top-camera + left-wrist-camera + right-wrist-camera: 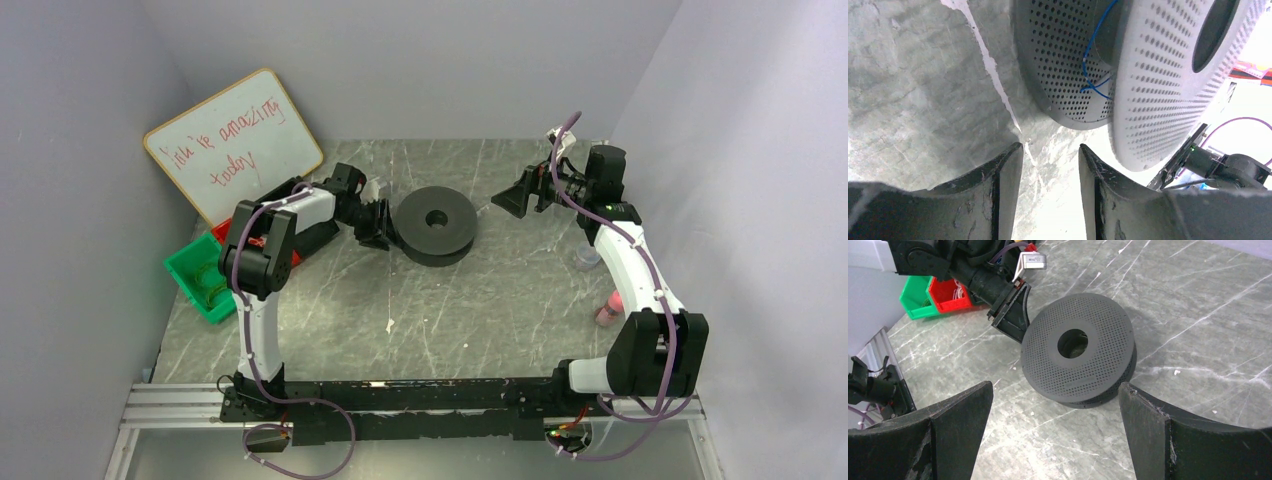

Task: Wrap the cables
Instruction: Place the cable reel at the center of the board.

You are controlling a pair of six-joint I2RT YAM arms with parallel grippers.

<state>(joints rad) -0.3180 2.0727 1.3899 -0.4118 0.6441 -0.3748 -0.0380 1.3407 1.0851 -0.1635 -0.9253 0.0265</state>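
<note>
A black perforated spool lies flat mid-table. In the left wrist view the thin blue cable runs in the groove between the spool's two flanges, with a small loop crossing near the core. My left gripper sits just left of the spool's rim, open, with only table showing between its fingers. My right gripper hovers to the spool's right and a little farther back, wide open and empty, looking down on the spool and on the left gripper.
A whiteboard leans at the back left. A green bin and a red bin sit by the left arm. A clear cup and a pink object stand near the right arm.
</note>
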